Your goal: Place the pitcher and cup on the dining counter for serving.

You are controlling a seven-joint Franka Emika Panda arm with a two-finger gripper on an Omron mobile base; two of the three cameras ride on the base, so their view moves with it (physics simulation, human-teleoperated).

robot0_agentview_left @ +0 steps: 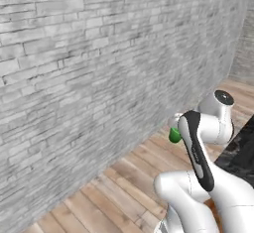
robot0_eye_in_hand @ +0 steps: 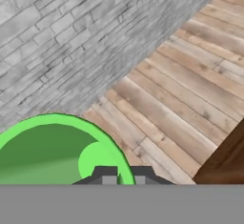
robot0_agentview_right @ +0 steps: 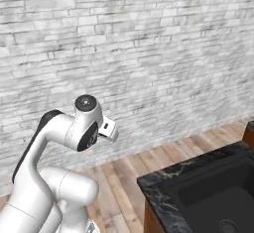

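The cup (robot0_eye_in_hand: 52, 149) is bright green and fills the lower left of the hand view, its open mouth and round bottom facing the camera. My gripper (robot0_eye_in_hand: 124, 174) is shut on the cup's rim, which runs between the two dark fingertips (robot0_eye_in_hand: 105, 173). From the left base view, a small part of the cup (robot0_agentview_left: 174, 136) peeks out left of the arm's dark forearm, held up in the air in front of the brick wall. The pitcher and the dining counter are out of view.
A grey brick wall (robot0_agentview_right: 149, 53) stands close ahead, with wooden plank floor (robot0_agentview_left: 124, 187) below it. The lower black marble worktop (robot0_agentview_right: 163, 180) with its sink (robot0_agentview_right: 218, 202) lies to the right. A brown wooden panel (robot0_eye_in_hand: 224, 163) shows at the hand view's lower right.
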